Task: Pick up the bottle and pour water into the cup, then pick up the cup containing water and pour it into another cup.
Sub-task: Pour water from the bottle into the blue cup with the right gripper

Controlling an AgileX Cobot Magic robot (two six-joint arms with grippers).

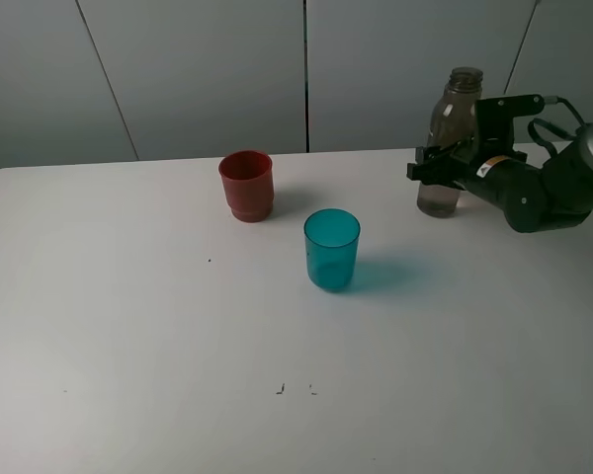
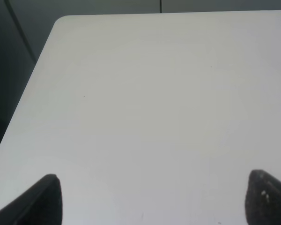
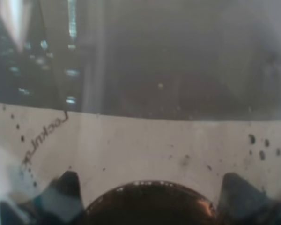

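The white surface [image 1: 128, 326] fills most of the high view. It is matte and plain, with a rounded corner at the far left, a small dark speck [image 1: 210, 261] left of centre and two faint marks [image 1: 280, 389] nearer the front edge. Behind it rises a wall [image 1: 198, 69] of pale grey panels divided by thin dark seams. The bottle [image 1: 453, 138], smoky and see-through with its neck uncapped, stands upright at the far right of the surface, close to the wall. The right claw [image 1: 437, 166] is clenched on the bottle's body about halfway up, reaching in from the right on a black arm. In the right wrist view the bottle's wall fills the frame, with a pale band and some lettering pressed close to the lens. The teal cup [image 1: 331, 249] stands upright near the middle of the surface, well apart from the bottle and casting a bluish shadow to its right. The red cup [image 1: 246, 185] stands upright behind and to the left of the teal one, near it but not touching. The left claw [image 2: 154, 199] shows only in its own wrist view, released, its two dark fingertips [image 2: 46, 200] spread wide above bare white surface near a rounded corner.
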